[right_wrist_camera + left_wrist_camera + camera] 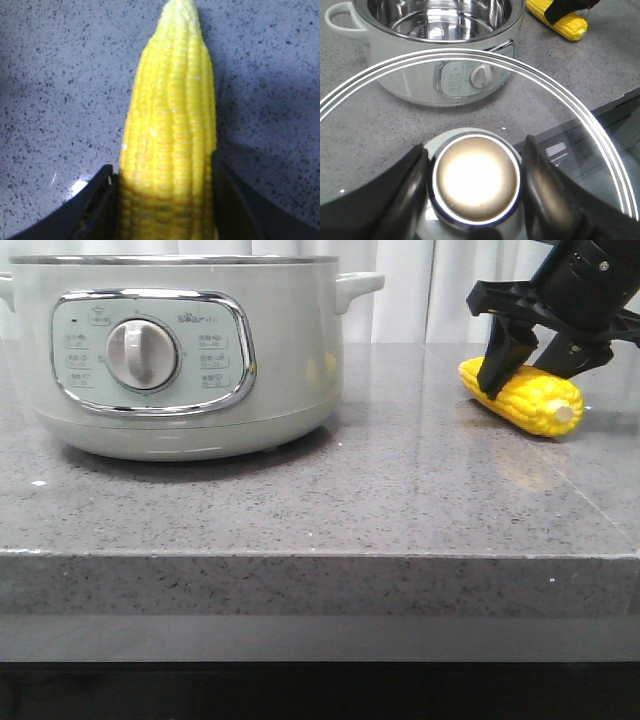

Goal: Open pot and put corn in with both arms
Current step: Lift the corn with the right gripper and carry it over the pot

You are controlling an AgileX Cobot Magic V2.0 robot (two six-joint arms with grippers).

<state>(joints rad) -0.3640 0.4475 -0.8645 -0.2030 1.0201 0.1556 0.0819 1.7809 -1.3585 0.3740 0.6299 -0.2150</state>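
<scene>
The pale grey-green pot stands at the left of the counter. The left wrist view shows it open, its steel inside empty. My left gripper is shut on the lid's round knob and holds the metal-rimmed glass lid up, off to the side of the pot; it is outside the front view. The yellow corn lies on the counter at the right. My right gripper is closed around it, fingers touching both sides of the cob.
The speckled grey counter has its front edge close to the camera. A white curtain hangs behind. The corn also shows beyond the pot in the left wrist view. The counter edge runs under the lid.
</scene>
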